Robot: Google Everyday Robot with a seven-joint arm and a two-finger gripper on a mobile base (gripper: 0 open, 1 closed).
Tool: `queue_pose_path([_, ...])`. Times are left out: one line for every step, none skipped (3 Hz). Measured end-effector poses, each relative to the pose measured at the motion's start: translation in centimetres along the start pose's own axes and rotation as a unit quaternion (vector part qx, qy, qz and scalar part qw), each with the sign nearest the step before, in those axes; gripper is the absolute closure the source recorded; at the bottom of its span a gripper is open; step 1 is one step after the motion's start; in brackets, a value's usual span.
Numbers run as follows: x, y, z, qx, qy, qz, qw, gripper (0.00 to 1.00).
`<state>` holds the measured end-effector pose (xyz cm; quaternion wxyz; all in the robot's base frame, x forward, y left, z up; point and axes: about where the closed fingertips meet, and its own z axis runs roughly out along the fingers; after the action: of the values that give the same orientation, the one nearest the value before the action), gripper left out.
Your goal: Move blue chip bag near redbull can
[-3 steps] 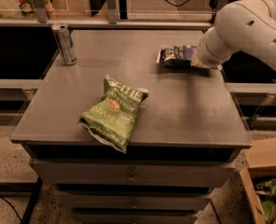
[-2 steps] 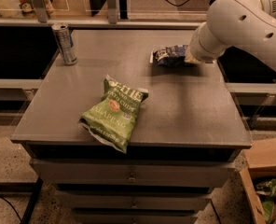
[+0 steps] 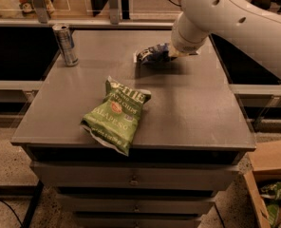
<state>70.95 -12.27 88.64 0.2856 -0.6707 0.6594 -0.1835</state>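
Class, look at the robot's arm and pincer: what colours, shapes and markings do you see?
The arm is smooth, glossy white, built of thick rounded segments, with two small dark round spots on its casing and no cables showing. The pincer, at the arm's tip over the table beside the blue chip bag, is mostly hidden behind the bulbous white wrist.
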Motion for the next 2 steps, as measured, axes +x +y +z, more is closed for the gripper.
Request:
queue_pose_path([-2.6,-1.1,0.9,-0.009,-0.004,-0.022,0.9997,1.00])
queue_pose_path([-4.8,-2.0,1.5,-0.016,-0.012,-0.039,0.9991,1.00])
